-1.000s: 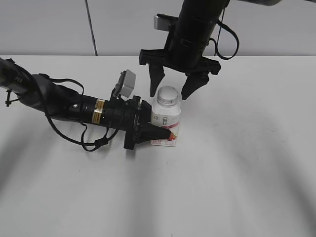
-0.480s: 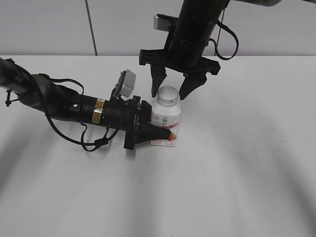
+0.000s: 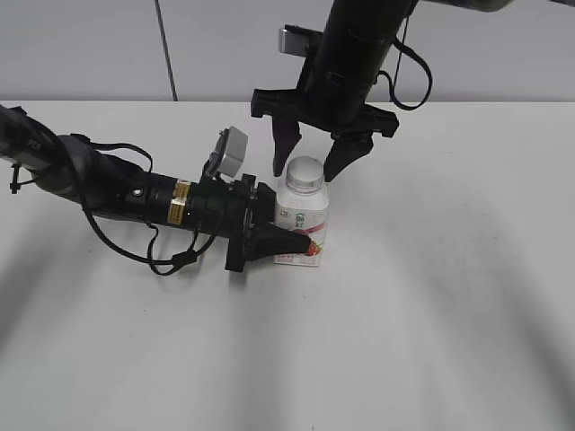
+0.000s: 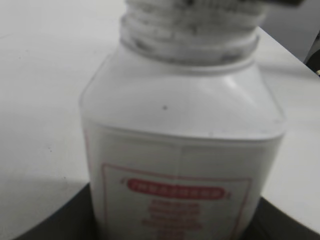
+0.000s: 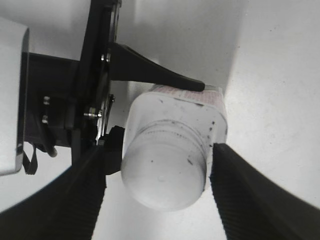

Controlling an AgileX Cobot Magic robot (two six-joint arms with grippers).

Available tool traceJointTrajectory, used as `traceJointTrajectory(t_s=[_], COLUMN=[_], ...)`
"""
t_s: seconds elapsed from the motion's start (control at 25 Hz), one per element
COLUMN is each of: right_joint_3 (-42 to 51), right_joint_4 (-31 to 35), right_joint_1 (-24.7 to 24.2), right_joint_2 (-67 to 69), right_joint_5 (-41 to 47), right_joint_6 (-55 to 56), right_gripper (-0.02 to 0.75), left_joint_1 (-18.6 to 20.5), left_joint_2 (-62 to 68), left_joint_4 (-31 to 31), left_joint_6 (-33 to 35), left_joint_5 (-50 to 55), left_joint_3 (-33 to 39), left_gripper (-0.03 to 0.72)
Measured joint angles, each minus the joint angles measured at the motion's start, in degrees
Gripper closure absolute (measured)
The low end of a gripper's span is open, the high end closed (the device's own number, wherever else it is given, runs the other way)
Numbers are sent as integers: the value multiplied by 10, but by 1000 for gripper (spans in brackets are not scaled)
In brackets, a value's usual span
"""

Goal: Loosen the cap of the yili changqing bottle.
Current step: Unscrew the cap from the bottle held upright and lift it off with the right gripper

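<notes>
Your left pincer (image 3: 289,240), arm lying low along the bench (image 3: 431,296), clamps the bottle (image 3: 302,224) upright between its fingers, while your right pincer (image 3: 309,163) hangs open from above, straddling the cap (image 3: 305,171) untouched: next, I judge, close on it and twist.
</notes>
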Motion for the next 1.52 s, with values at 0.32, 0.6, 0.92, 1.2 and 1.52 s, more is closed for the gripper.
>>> traceJointTrajectory(t_s=[0.32,0.6,0.92,1.2,1.52], right_joint_3=[0,0,-2,-2,-3], right_joint_4=[7,5,5,7,12], right_joint_1=[0,0,0,0,0], right_joint_2=[4,8,8,9,9], right_joint_5=[1,9,12,13,12], right_joint_6=[0,0,-38,-259,-526], right_gripper=[281,339,342,342,342], left_joint_1=[0,0,0,0,0], left_joint_2=[0,0,0,0,0], left_joint_4=[0,2,3,4,6], left_joint_6=[0,2,2,2,6], left_joint_5=[0,0,0,0,0], left_joint_3=[0,0,0,0,0], left_gripper=[312,312,312,312,312])
